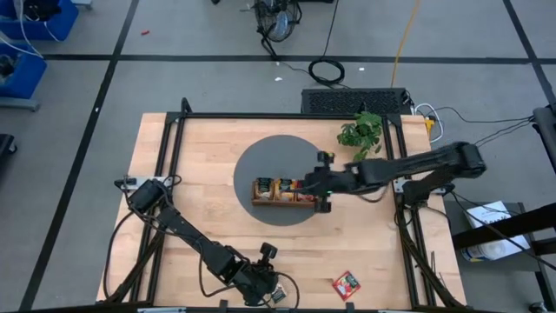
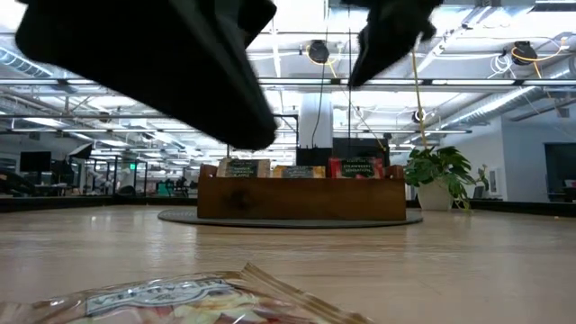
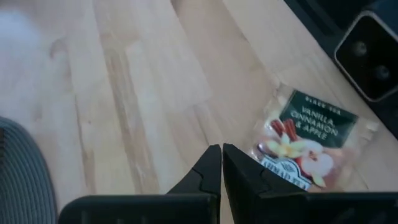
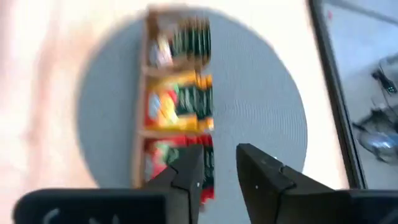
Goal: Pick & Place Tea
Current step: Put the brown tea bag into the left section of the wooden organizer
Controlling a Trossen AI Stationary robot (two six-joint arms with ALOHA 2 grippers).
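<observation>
two packets still out on the table, the rest filed

my right gripper (image 4: 219,177) hangs over the red end of the wooden tray (image 1: 282,201); its fingers stand a little apart with nothing between them. in my right wrist view the gap shows only the grey mat (image 4: 261,112) and the edge of the red packets (image 4: 163,158) below. i judge a packet is either just dropped there or about to be adjusted; i cannot tell which.

my left gripper (image 3: 221,163) sits low at the near edge of the table (image 1: 200,152), fingers pressed together and empty. a pale packet (image 3: 311,140) labelled vanilla, cinnamon & apple lies flat on the wood just beside its tips, not held.

tray contents, from my right wrist view: three compartments, each with upright packets, pale ones at one end, orange ones (image 4: 168,102) in the middle, red at the other end. exact count per compartment cannot be read.

outside the tray: the pale packet near my left gripper, and one red packet (image 1: 347,283) lying on the wood near the front edge, well apart from the tray.

judgement: most of the tea looks placed. left to do: the two loose packets, red to the red end, pale to the pale end. plant (image 1: 362,130) stands to the right of the mat, close beside my right arm.
</observation>
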